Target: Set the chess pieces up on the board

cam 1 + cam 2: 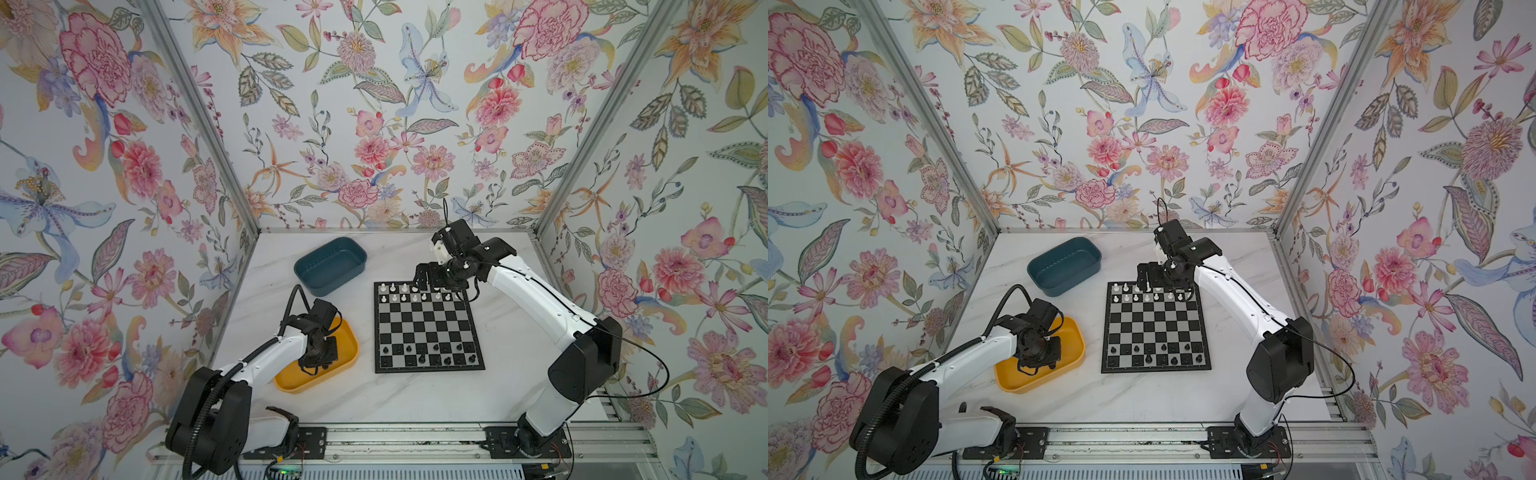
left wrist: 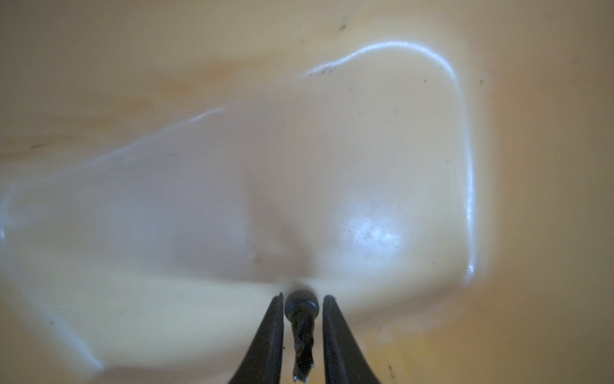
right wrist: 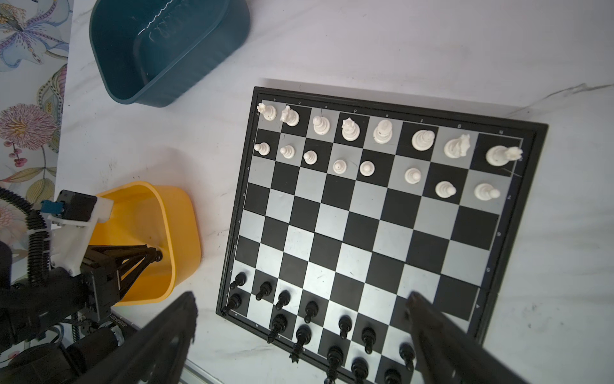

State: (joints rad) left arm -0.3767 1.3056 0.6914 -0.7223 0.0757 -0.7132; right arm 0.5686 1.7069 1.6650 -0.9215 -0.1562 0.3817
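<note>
Down in the yellow tray, left of the board, the left gripper reaches toward the tray floor with its jaws drawn in to a narrow slot. A black piece sits in that slot, its round base at the fingertips and its top toward the wrist. The fingers lie at or just off its sides, and I cannot tell whether they press on it.

The right gripper hovers above the board's far edge, over the white pieces, with its jaws spread wide and nothing between them.

The board lies flat in the middle of the table. White fills the two far rows, eight tall pieces behind eight pawns, all upright. Black pieces stand in the two near rows, which are only partly filled.

A teal tray sits beyond the yellow one, near the board's far left corner but apart from it.
</note>
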